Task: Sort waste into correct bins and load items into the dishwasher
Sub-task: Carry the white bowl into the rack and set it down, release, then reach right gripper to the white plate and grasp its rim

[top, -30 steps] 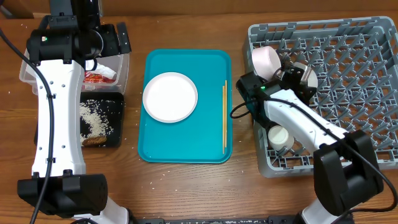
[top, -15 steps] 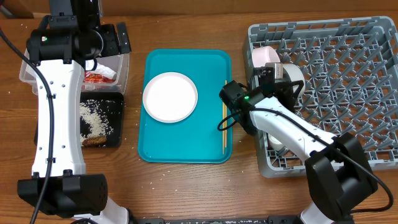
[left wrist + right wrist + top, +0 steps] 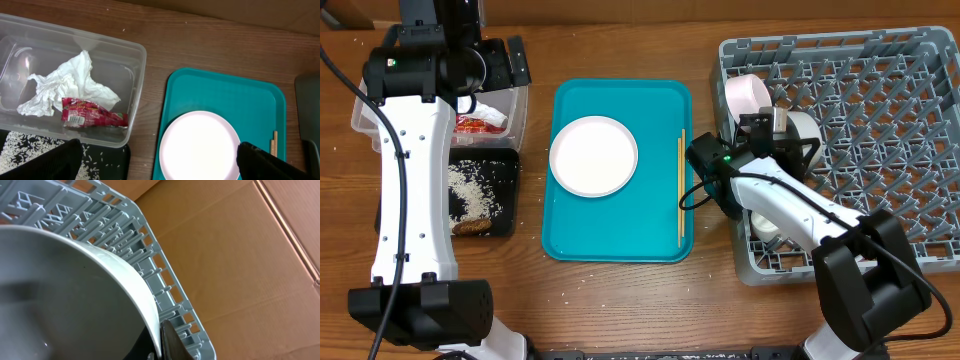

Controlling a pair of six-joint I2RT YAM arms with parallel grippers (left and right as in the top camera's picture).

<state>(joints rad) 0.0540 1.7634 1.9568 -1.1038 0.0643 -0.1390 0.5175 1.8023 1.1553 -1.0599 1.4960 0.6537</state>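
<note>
No legible txt; print on snack wrapper (image 3: 92,116) too blurry.

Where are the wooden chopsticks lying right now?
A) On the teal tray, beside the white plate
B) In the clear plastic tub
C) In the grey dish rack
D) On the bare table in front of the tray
A: the overhead view shows the chopsticks lying along the right edge of the teal tray, to the right of the white plate.

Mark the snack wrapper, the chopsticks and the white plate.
snack wrapper (image 3: 92,116), left wrist view, middle of the red foil.
chopsticks (image 3: 680,190), overhead view, mid-length of the pair.
white plate (image 3: 593,155), overhead view, centre of its face.
</note>
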